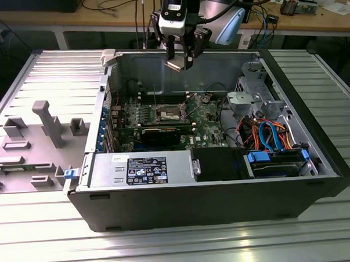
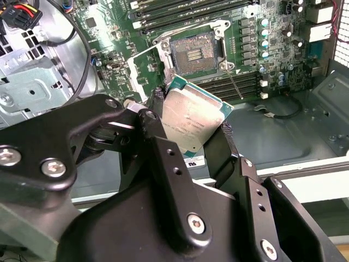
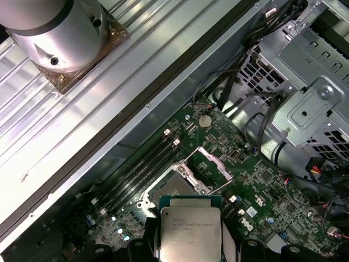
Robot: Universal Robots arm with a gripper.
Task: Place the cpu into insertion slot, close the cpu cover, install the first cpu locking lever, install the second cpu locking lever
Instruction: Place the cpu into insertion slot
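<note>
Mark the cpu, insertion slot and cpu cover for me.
cpu (image 2: 191, 117): second wrist view, middle of its metal top.
insertion slot (image 2: 193, 53): second wrist view, contact field.
cpu cover (image 3: 215, 159): first wrist view, rail of the open frame.

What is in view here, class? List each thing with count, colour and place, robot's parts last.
table: one, silver ribbed metal, under everything.
computer case: one, dark grey, open on the table.
motherboard: one, green, inside the case.
insertion slot: one, silver-framed, empty, on the motherboard.
cpu cover: one, silver, swung open beside the slot.
memory slots: several, black, flanking the slot.
cables: several, orange and blue, in the case toward the exterior view's right.
cpu: one, silver-grey, held above the motherboard.
fingers: two, black, shut on the cpu.
arm: one, silver-grey, above the case.
</note>
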